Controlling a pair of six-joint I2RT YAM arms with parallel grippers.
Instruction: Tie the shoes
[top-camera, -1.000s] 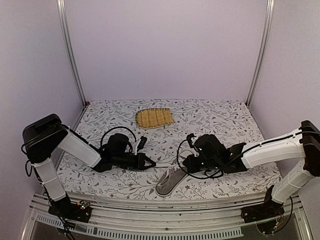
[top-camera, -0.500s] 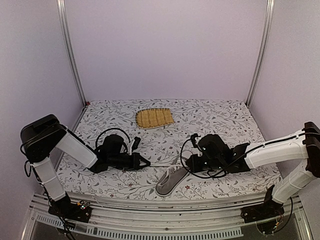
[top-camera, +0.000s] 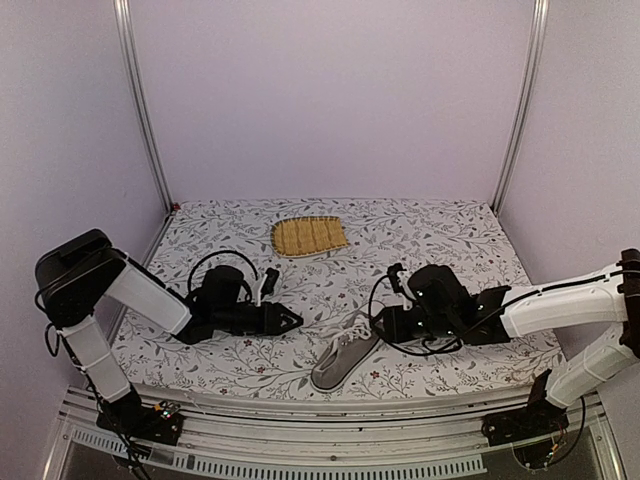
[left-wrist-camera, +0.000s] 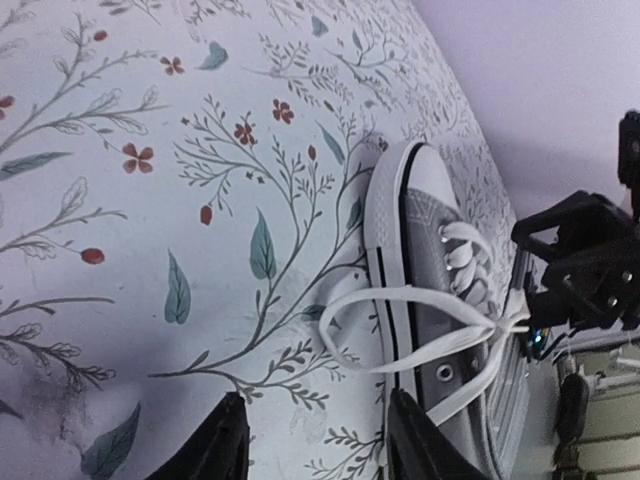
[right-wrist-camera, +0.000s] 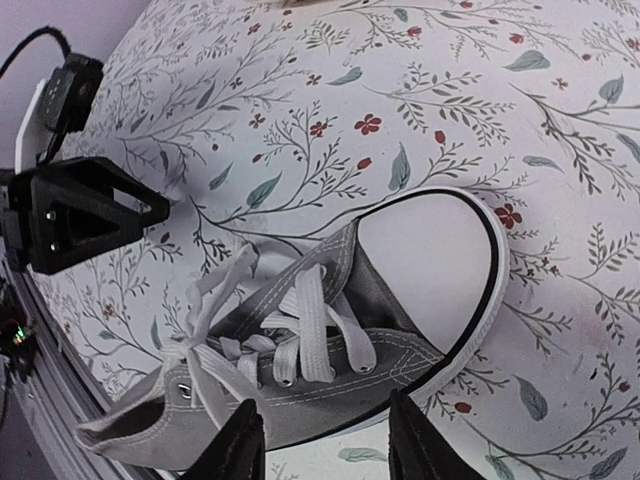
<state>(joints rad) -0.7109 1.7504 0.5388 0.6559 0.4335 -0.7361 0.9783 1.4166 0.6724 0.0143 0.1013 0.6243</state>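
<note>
The grey shoe (top-camera: 345, 358) with white sole and toe cap lies near the table's front edge, between the two grippers. Its white laces meet in a knot (left-wrist-camera: 503, 324) near the top eyelets. One lace loop (left-wrist-camera: 345, 305) lies on the cloth on the shoe's left side. My left gripper (top-camera: 297, 320) stands open a little left of the shoe, with nothing between its fingers (left-wrist-camera: 228, 445). My right gripper (top-camera: 376, 326) is open just above the shoe's (right-wrist-camera: 400, 300) laced side. Nothing is held between its fingers (right-wrist-camera: 412, 440). The left gripper (right-wrist-camera: 85, 215) shows beyond the bow (right-wrist-camera: 205, 305).
A yellow woven mat (top-camera: 309, 236) lies at the back middle of the floral tablecloth (top-camera: 440, 240). The table's front rail (top-camera: 330, 440) runs close behind the shoe's heel. Both arms lie low over the cloth on either side of the shoe.
Both grippers have gone from shut to open and let go of the lace that was stretched between them. The left gripper has drawn back left, the right one slightly right.
</note>
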